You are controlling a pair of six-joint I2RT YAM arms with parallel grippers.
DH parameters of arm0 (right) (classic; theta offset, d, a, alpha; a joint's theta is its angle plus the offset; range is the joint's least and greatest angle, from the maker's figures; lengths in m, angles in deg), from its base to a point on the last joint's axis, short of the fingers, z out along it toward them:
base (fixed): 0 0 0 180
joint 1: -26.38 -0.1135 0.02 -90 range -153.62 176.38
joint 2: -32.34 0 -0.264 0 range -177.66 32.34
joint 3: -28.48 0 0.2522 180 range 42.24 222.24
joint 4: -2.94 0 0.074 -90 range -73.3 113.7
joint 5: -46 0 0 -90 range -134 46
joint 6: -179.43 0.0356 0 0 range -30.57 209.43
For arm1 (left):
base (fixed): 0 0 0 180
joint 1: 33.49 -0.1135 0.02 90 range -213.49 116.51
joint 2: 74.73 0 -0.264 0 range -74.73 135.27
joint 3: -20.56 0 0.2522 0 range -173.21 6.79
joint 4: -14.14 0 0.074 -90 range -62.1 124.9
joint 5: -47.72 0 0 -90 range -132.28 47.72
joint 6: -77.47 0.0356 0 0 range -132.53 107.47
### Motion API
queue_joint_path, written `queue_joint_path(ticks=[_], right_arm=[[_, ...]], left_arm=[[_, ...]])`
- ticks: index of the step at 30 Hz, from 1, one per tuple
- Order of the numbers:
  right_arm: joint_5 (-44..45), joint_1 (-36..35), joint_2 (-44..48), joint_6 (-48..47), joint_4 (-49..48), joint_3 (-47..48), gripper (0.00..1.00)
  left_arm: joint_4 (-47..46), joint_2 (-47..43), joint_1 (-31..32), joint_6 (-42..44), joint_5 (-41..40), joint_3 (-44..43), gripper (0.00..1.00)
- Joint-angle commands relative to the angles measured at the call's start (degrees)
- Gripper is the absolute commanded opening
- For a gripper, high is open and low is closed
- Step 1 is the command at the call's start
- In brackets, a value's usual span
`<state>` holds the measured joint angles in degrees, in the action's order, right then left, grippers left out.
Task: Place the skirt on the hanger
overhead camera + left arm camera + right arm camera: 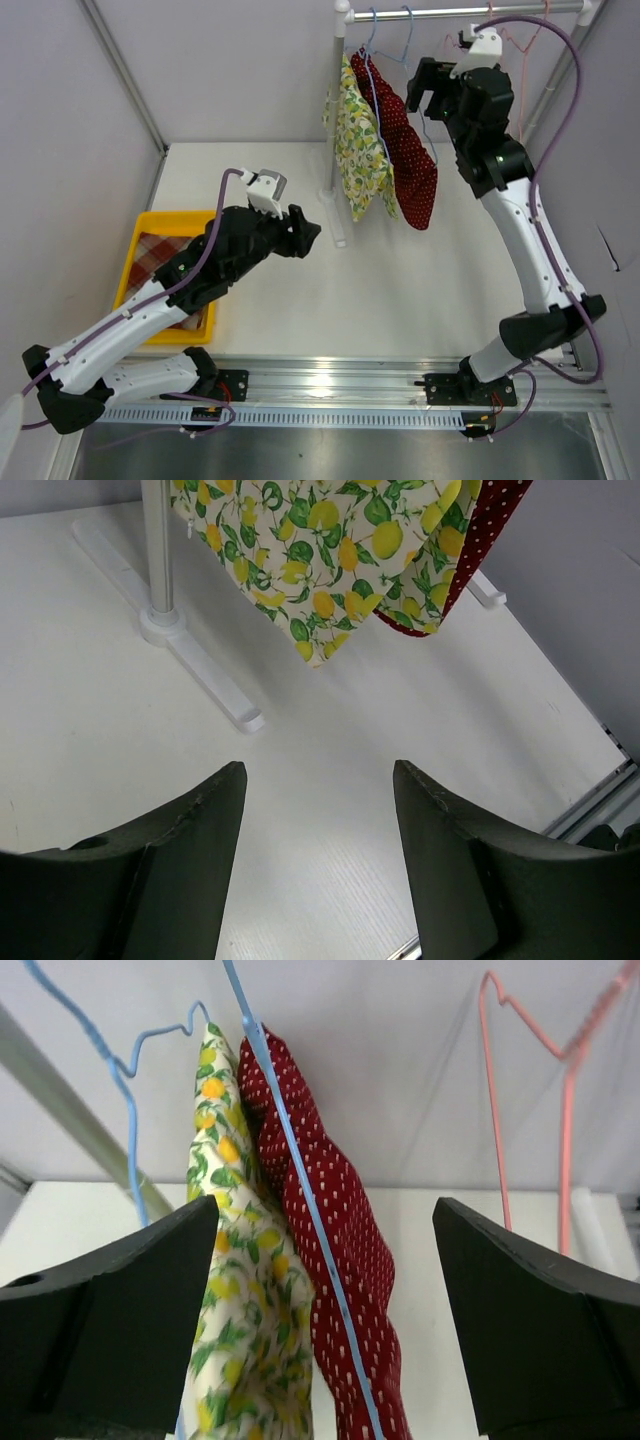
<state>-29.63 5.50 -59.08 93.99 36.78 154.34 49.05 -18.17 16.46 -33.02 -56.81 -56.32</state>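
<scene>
A lemon-print skirt [358,140] and a red dotted skirt [410,150] hang on blue hangers [374,45] from the rack rail [470,13]. Both also show in the right wrist view, the lemon skirt [235,1290] left of the red one [340,1260], with a blue hanger wire [300,1200] across them. My right gripper [424,88] is open and empty, level with the red skirt's top, just right of it. My left gripper [305,235] is open and empty above the white table, left of the rack foot. A plaid garment [160,262] lies in the yellow bin [136,240].
An empty pink hanger [560,1110] hangs on the rail at the right. The rack's upright pole [337,120] and white foot [205,670] stand mid-table. Grey walls close in left and right. A metal rail [350,385] runs along the near edge.
</scene>
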Motion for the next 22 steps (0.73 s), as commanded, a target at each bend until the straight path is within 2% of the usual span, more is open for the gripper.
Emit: queue_joint_path(ticks=[1,5,8,11,15,19,22], right_arm=[[-1.6,0.5,6.6,5.9,3.5,-4.7,0.94],[-5.2,0.3,18.0,11.8,6.0,-15.7,1.00],[-7.2,-0.8,23.7,14.6,7.4,-25.9,0.99],[-4.2,-1.7,30.6,18.5,11.8,-33.7,0.99],[-8.7,-2.3,39.3,22.9,13.2,-43.6,0.99],[-9.4,-3.4,42.2,23.7,13.3,-52.0,0.99],[-9.2,-3.2,40.4,22.3,14.8,-52.1,0.99]], left_arm=[[0.7,-1.4,-0.6,-0.1,0.5,-3.2,0.66],[2.6,-2.1,-0.6,0.3,-0.5,-3.6,0.66],[4.3,-2.2,-0.6,0.5,-1.6,-3.9,0.66],[5.8,-2.7,-0.6,0.0,-3.2,-3.6,0.66],[7.4,-3.6,-0.6,-1.5,-5.7,-1.8,0.66],[9.5,-4.3,-0.6,-2.4,-8.1,-0.5,0.66],[10.0,-5.8,-0.6,-3.1,-8.6,0.8,0.66]])
